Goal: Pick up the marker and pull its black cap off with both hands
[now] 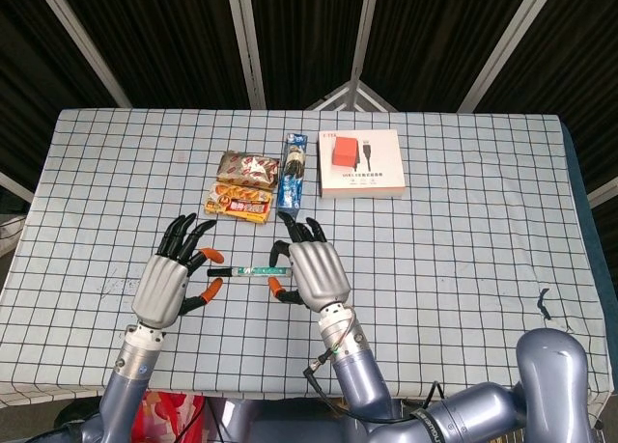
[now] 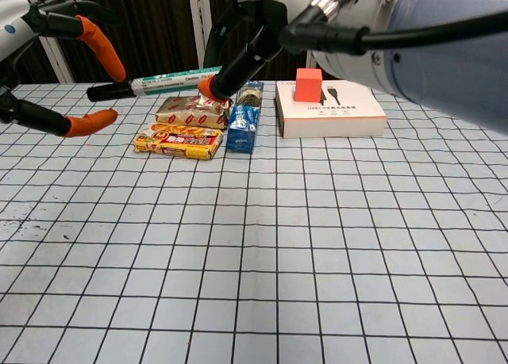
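Marker (image 1: pixel 249 270) time: we hold it up above the checked table (image 1: pixel 463 231), lying flat, with its black cap (image 1: pixel 218 269) pointing to our left. Our right hand (image 1: pixel 314 274) grips the white end of the marker between its orange-tipped fingers (image 2: pixel 209 88). In the chest view we can see the marker (image 2: pixel 171 80) sticking out of that grip, off the table and level.

Our left hand (image 1: pixel 164 289) holds nothing. Its fingers are spread apart. The black cap (image 2: pixel 109 91) sits in the gap between the thumb and the other fingers. One orange fingertip (image 2: pixel 107 56) is above the cap and another is below it. We cannot tell if any of them touch the cap.

Further back on the table lie some snack packs (image 1: pixel 241 184) next to a blue packet (image 1: pixel 293 173). A white box (image 1: pixel 360 163) with a red block on it sits to the right of them.
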`<state>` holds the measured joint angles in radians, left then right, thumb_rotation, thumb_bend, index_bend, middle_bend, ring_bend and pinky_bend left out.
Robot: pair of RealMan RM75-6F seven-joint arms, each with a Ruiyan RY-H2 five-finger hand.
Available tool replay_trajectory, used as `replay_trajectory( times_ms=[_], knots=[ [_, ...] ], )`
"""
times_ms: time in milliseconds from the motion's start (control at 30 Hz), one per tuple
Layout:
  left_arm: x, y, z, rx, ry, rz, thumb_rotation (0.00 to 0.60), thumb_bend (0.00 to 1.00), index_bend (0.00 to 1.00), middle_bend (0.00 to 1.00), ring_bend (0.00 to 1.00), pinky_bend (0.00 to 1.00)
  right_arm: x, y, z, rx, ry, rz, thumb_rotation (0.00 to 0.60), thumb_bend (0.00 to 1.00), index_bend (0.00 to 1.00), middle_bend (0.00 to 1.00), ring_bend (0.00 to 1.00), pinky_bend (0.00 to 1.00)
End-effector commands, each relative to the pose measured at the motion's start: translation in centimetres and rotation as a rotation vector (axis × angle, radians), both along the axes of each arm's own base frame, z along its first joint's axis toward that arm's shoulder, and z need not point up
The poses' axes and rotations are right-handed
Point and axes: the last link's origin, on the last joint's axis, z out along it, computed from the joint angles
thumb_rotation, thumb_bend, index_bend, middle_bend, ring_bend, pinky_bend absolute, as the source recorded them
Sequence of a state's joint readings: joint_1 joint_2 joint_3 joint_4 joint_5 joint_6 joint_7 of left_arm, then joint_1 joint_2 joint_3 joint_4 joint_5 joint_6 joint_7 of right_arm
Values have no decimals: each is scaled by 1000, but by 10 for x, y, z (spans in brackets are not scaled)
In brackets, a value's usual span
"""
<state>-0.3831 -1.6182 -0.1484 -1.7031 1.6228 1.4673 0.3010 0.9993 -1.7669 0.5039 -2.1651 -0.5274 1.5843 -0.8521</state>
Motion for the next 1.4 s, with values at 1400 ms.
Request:
replay_trajectory(
  times_ms=[1400],
  knots=[
    [5,1,-8,4,-24,-23,600,449,535,167,0,0,-3,-4,2,12,-9,1,600,523,717,71,143,44]
  ],
)
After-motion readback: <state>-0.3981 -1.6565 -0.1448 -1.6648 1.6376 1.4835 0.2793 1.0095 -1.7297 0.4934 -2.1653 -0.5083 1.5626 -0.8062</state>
